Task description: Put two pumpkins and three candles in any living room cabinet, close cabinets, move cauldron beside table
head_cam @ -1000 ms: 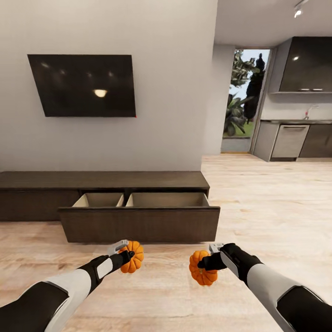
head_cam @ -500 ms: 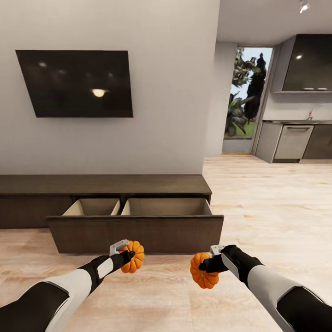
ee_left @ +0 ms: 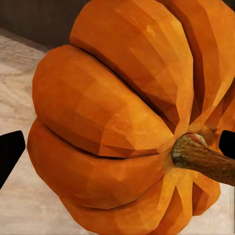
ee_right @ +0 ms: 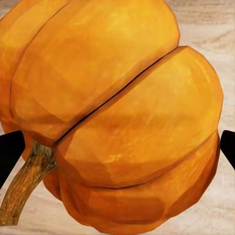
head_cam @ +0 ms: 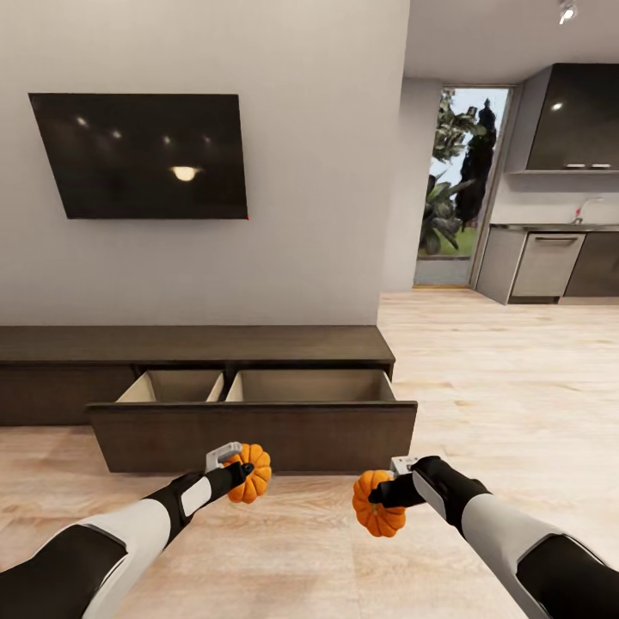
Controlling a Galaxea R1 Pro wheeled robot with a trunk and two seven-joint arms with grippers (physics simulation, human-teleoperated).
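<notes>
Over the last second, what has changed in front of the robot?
The view shifted as the robot neared the cabinet; its open drawer now looks slightly nearer. Nothing was grasped or released: the left gripper still holds the left pumpkin, the right gripper the right pumpkin.

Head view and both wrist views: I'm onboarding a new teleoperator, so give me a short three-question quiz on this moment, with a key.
1. True or false: the drawer of the cabinet stands pulled out.
2. What does each claw hold? A) a candle B) a pumpkin C) nothing
3. Fill in: the black screen hangs on the wall ____ the cabinet.

Key:
1. True. Its pale, divided interior shows behind the dark front panel.
2. B. The left claw grips the left pumpkin and the right claw grips the right pumpkin; both are held over the floor, short of the drawer.
3. above.
</notes>
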